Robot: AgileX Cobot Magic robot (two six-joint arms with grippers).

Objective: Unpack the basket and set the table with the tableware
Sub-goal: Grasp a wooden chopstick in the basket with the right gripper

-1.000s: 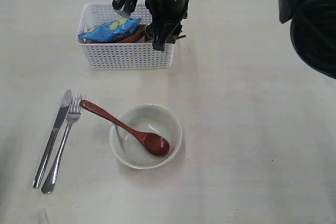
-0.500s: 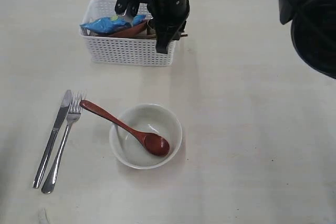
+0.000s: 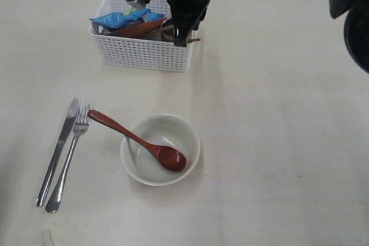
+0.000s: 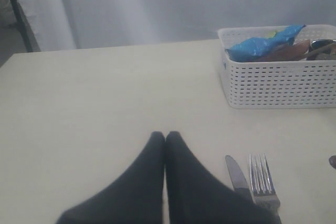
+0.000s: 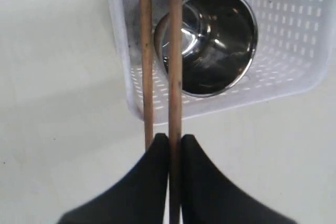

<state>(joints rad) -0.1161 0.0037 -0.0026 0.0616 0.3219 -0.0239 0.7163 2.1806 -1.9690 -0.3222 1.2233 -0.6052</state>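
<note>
The right arm reaches down from the far side over the white basket (image 3: 144, 56), which sits far and left of centre on the bench (image 3: 277, 142). Its right gripper (image 5: 175, 141) is nearly closed, pinching one wooden chopstick (image 5: 175, 51) above the steel cup (image 5: 215, 51). The left gripper (image 4: 165, 136) hangs closed and empty.

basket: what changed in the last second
The right claw closed on one chopstick, and the basket shifted away from the bowl. The knife, fork, bowl and spoon stayed put; the left claw stayed shut.
</note>
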